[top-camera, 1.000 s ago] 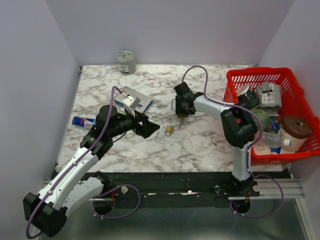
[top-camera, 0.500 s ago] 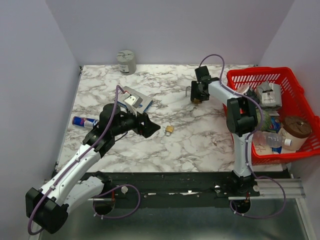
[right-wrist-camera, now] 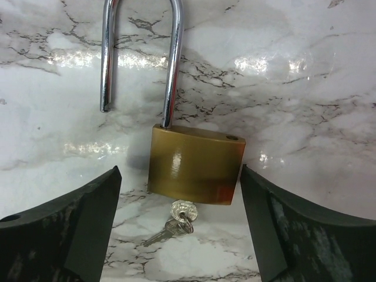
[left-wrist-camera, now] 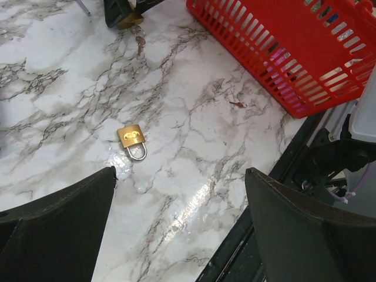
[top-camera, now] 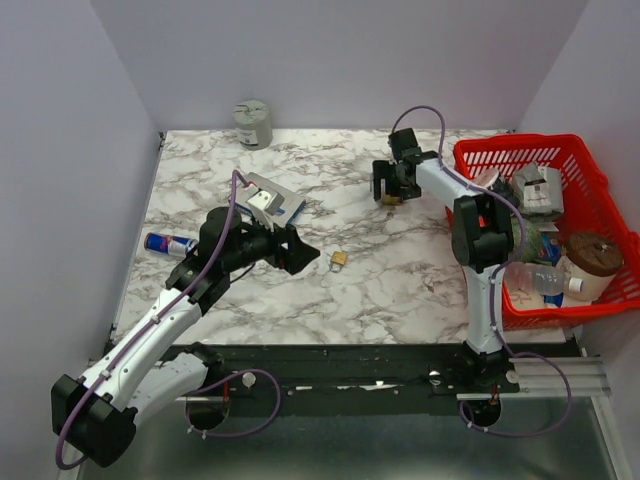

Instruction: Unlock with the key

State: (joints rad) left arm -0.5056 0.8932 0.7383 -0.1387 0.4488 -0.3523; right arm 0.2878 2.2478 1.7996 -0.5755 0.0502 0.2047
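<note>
Our right gripper (top-camera: 391, 186) has swung toward the red basket (top-camera: 520, 142), jaws apart astride the brass padlock (right-wrist-camera: 195, 166) on the marble table (top-camera: 400, 270); key (right-wrist-camera: 178, 212) inserted, shackle (right-wrist-camera: 174, 59) sprung. Unlocking looks done; we'd withdraw next. Left gripper (top-camera: 300, 258) gapes.

Bright, even overhead light — soft glare on the marble table (right-wrist-camera: 305, 70), focus sharp.

Bare worktop (top-camera: 420, 270) gives free passage between the left end effector (top-camera: 302, 257) and the right end effector (top-camera: 386, 190), broken only by a small padlock (top-camera: 339, 259) at the left one's 3 o'clock. A blue box (top-camera: 285, 210) crowds its 11 o'clock. The red basket (top-camera: 520, 140) walls off the right one's 3 o'clock.
</note>
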